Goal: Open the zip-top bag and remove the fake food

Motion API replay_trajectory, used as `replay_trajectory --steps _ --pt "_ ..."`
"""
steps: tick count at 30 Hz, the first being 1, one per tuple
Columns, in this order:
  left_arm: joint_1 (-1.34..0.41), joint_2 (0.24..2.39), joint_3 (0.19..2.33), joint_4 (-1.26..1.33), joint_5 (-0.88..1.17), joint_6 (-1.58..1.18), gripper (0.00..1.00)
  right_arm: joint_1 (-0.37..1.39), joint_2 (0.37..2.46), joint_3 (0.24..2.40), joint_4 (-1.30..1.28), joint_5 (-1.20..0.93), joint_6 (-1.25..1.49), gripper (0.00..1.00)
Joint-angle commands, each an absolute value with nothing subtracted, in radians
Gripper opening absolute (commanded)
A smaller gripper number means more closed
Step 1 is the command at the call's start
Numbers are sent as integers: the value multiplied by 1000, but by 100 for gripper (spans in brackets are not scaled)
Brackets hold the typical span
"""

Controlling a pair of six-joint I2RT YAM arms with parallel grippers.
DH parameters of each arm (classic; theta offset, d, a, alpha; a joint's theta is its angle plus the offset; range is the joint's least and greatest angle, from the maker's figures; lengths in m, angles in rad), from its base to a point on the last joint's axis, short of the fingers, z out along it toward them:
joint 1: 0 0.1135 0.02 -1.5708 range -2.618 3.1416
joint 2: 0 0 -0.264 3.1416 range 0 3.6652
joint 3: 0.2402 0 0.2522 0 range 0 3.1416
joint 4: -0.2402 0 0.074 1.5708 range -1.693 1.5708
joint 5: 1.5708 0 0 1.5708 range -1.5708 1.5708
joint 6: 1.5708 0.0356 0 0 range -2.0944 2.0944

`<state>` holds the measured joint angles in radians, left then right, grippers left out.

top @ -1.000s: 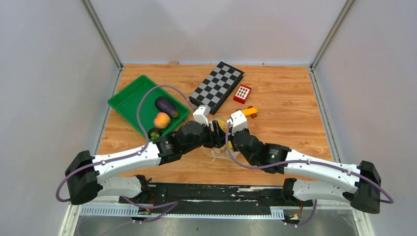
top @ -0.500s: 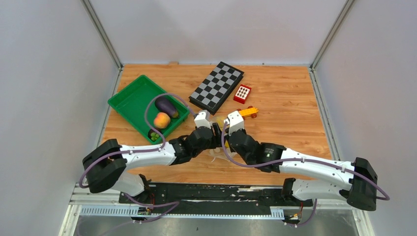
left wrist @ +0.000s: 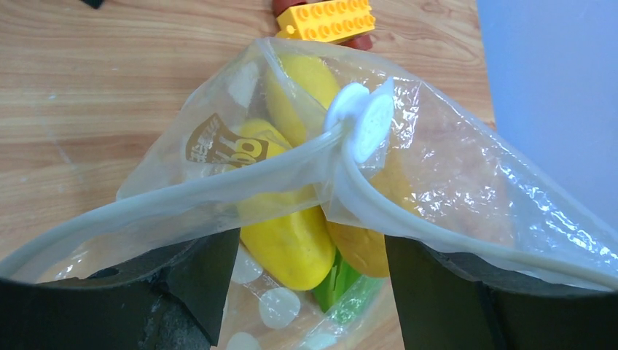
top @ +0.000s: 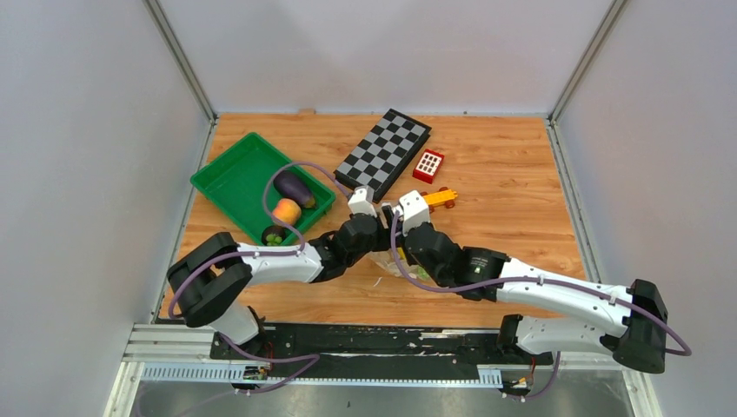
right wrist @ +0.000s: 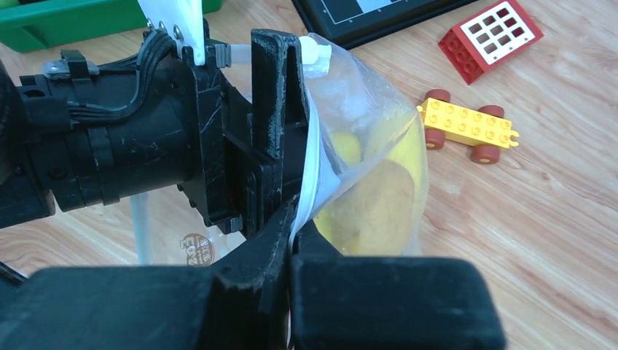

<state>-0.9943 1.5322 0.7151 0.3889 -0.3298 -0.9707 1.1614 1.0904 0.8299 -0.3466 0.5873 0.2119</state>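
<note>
The zip-top bag (top: 388,261) lies mid-table between both grippers, its mouth open. In the left wrist view its zip strip and white slider (left wrist: 361,120) drape over my left gripper (left wrist: 306,292), which is open with its fingers (left wrist: 189,284) spread inside the mouth. Inside lie a yellow piece (left wrist: 288,244), an orange piece (left wrist: 361,244) and a green piece (left wrist: 335,284). My right gripper (right wrist: 295,233) is shut on the bag's edge (right wrist: 364,131). An eggplant (top: 294,188), a peach (top: 285,211) and a small dark piece (top: 274,235) lie in the green tray (top: 228,174).
A chessboard (top: 383,153) lies at the back, with a red block with white squares (top: 428,165) to its right. A yellow toy car (top: 441,199) stands just beyond the bag; it also shows in the right wrist view (right wrist: 466,124).
The left arm's elbow and shoulder have swung to the right and its gripper has pushed further into the bag. The right gripper has kept its hold and shifted slightly left.
</note>
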Motion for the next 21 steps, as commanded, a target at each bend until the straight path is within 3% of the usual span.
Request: replay_trajectory --steps 1,8,9,12,13,21 --pt "-996 1576 722 610 -231 -953 80 1176 1111 899 -304 534 193 1" --pt "-996 1650 712 714 -139 -968 82 1176 1140 912 -343 570 218 4" --pt "-996 1661 716 717 -137 -973 82 1175 1140 917 -355 561 222 7" --pt "-996 1676 709 732 -136 -983 82 1175 1132 959 -429 516 215 36" --pt "-995 1673 708 730 -140 -980 82 1176 1126 979 -457 510 215 41" --pt "-996 1627 673 701 -183 -960 84 1100 1023 1041 -552 540 148 54"
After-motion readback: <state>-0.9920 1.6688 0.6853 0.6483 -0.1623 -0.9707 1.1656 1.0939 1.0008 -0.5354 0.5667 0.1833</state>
